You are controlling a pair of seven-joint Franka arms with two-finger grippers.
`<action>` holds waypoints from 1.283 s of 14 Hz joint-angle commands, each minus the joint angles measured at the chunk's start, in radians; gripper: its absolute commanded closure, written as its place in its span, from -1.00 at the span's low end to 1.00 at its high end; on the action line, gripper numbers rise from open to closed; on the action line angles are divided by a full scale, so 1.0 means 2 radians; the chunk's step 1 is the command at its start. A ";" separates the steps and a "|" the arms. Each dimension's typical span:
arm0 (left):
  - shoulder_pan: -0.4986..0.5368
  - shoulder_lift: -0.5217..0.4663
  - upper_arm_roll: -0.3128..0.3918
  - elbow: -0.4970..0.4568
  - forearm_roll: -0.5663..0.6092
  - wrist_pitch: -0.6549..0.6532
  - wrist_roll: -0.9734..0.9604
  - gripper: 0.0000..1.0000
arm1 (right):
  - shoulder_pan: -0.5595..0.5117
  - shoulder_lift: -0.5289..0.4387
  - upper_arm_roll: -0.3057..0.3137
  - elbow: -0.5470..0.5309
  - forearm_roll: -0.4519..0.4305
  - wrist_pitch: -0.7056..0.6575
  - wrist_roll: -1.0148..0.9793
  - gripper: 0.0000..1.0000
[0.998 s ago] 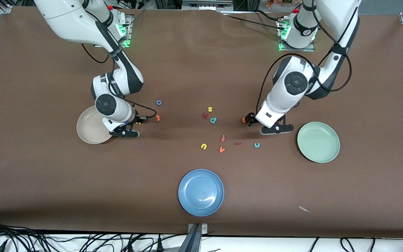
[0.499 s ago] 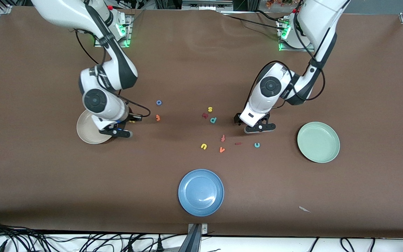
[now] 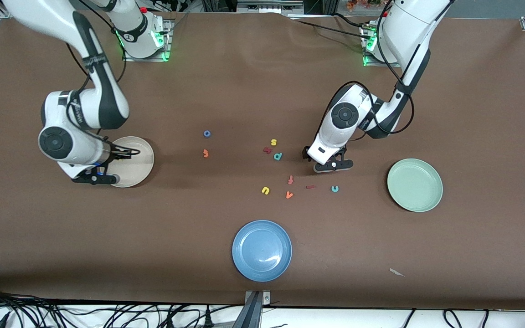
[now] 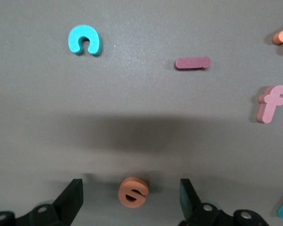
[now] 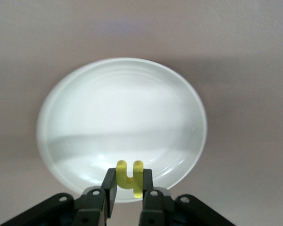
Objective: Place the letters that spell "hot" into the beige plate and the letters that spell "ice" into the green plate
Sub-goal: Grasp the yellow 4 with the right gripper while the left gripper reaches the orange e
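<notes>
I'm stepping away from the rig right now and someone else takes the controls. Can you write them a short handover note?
Right gripper: shut on the yellow h, over the beige plate, not yet released.
Left gripper: open, low over the table, its fingers on either side of the orange e.
On the table between the plates: blue o, orange t, red i, teal c.
Green plate: holds no letters.
Done: nothing is in a plate yet.
Left: drop h, fetch o and t; grip e, then i and c, into the green plate.
</notes>
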 commanded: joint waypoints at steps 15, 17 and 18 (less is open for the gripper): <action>-0.012 0.011 0.005 0.007 0.016 -0.005 -0.020 0.05 | 0.012 -0.020 0.030 0.035 0.000 -0.007 0.035 -0.98; -0.013 0.011 0.004 0.006 0.016 -0.008 -0.020 0.10 | 0.013 -0.026 0.054 0.042 -0.001 -0.021 0.078 -0.99; -0.013 0.011 0.005 0.006 0.016 -0.012 -0.020 0.15 | 0.012 -0.027 0.063 0.042 -0.004 -0.024 0.095 -0.98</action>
